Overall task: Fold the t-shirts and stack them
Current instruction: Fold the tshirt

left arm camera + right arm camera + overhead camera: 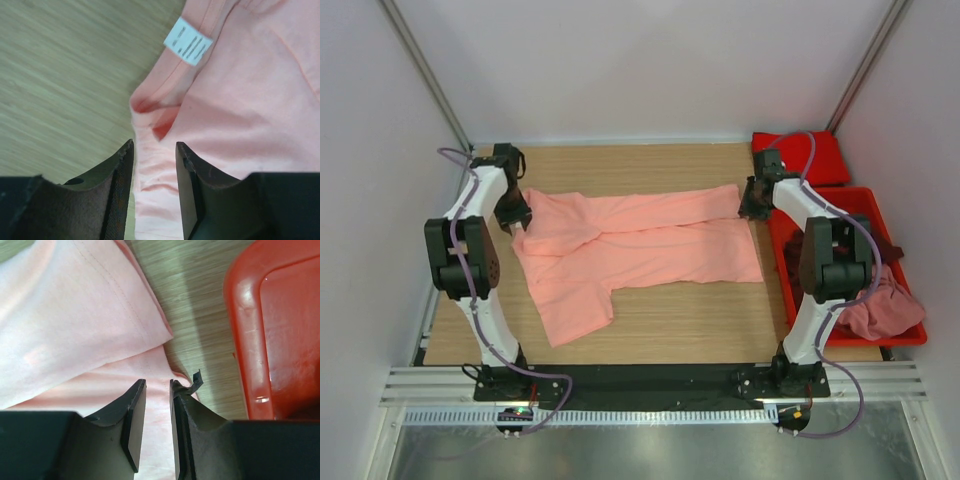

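Observation:
The salmon-pink t-shirt (pixel 640 245) lies spread across the wooden table, its upper part folded down over itself and one sleeve trailing toward the front left. My left gripper (pixel 518 225) hovers over its left end beside the collar and white label (pixel 187 41). Its jaws (pixel 154 145) stand open with wrinkled cloth lying between them. At the shirt's right edge my right gripper (pixel 750 208) has its jaws (pixel 157 382) narrowly apart over smooth cloth (pixel 75 315), open. A dark maroon shirt (pixel 888 250) and a dusty pink shirt (pixel 885 310) fill the bin. A bright red shirt (pixel 802 157) lies at the back right.
The rigid red plastic bin (pixel 782 262) stands along the table's right side, close beside my right gripper; its rim (pixel 250 315) shows in the right wrist view. Bare wood (pixel 700 320) lies in front of the shirt. White walls enclose the table on three sides.

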You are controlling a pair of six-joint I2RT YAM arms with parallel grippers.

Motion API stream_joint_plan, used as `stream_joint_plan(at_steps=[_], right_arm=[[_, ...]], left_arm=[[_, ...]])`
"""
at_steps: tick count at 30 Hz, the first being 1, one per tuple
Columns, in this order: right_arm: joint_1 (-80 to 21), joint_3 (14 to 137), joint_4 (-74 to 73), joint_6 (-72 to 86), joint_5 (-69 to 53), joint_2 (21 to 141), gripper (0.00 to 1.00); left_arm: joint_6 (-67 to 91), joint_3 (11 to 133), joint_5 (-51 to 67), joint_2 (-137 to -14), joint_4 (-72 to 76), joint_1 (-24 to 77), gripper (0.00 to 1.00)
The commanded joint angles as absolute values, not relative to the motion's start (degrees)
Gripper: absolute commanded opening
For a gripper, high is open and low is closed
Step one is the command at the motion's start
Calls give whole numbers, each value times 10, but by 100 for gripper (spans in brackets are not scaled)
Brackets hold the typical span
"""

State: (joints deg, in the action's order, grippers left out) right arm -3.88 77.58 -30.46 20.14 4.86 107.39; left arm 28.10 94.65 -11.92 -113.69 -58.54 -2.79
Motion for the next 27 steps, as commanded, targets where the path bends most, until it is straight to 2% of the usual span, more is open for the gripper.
stream_joint_plan(at_steps=[1,8,14,17,21,24,27], right_arm=[[-38,798,-309,210,36,1084,33],[-38,801,-303,215,34,1108,33],[-39,766,-293,229,57,1110,32],[-40,735,-281,227,59,1100,32],[-38,717,-281,218,47,1078,32],[-38,750,-299,210,21,1066,33],[-37,800,-302,200,7,1071,35]], left_arm=[[292,912,-163,-1033,-574,-5,41],[304,748,-25,-934,-516,-4,40],[308,701,5,-976,-493,-5,40],[308,745,-23,-991,-497,-18,41],[309,836,-31,-1019,-469,-44,52],[302,887,-4,-1047,-417,-55,56],[282,971,26,-1119,-425,-55,56]])
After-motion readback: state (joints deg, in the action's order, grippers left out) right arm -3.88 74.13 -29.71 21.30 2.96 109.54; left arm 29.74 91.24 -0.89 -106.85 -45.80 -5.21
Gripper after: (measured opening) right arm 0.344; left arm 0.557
